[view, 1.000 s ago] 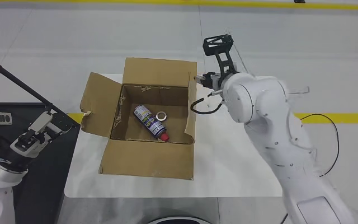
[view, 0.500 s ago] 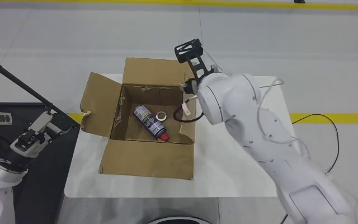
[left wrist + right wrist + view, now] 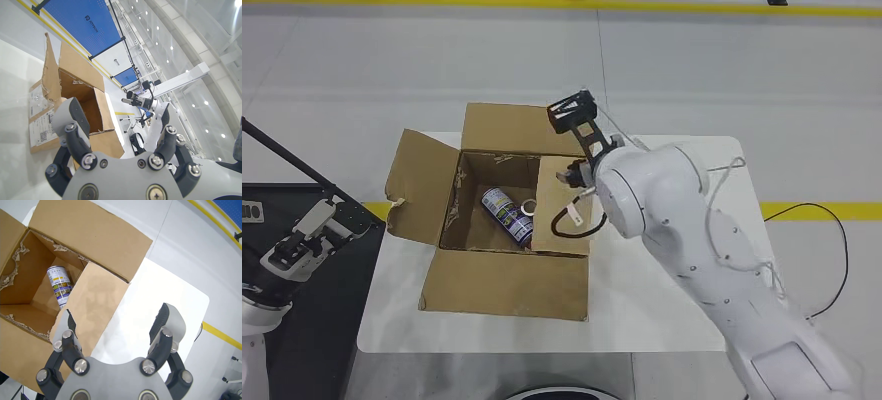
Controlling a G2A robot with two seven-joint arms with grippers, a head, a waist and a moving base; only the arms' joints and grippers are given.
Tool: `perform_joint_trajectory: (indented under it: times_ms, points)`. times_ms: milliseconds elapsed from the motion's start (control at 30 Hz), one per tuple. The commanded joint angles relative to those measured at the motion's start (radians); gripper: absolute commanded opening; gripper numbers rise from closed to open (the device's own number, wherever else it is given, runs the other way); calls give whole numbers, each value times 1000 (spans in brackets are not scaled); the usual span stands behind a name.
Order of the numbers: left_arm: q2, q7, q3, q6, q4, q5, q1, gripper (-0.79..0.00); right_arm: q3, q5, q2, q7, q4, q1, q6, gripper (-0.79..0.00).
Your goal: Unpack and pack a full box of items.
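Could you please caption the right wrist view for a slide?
Open right gripper at the side flap of the cardboard box; a spray can lies inside.

Left gripper (image 3: 121, 109): foreground, fingers (image 3: 78, 111) spread wide, nothing between them.
Cardboard box (image 3: 79, 75): beyond the gripper, partly behind one finger; open, flaps raised, torn paper edges along the rim.
Labels (image 3: 40, 125): white, stuck on the box's outer side.
Blue panels (image 3: 85, 28): far background, black-framed, in a row.
Ceiling lights (image 3: 171, 48): small round spots scattered across the roof.
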State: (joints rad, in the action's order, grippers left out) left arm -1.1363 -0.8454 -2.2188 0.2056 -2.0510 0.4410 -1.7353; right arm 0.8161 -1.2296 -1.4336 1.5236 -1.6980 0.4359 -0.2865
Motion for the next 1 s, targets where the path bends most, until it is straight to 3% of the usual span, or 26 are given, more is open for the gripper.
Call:
perform_joint_trajectory:
  times_ms: [0, 433, 667, 967]
  points:
    - [0, 0, 0, 0, 0, 0, 0, 0, -31, 9, -12, 1, 41, -21, 4, 0]
    - [0, 0, 0, 0, 0, 0, 0, 0, -285, 136, -173, -39, 450, -248, -5, 0]
    - [0, 0, 0, 0, 0, 0, 0, 0, -302, 323, -255, -186, 568, -285, 58, 0]
    - [0, 0, 0, 0, 0, 0, 0, 0, -425, 220, -342, -126, 715, -337, 11, 0]
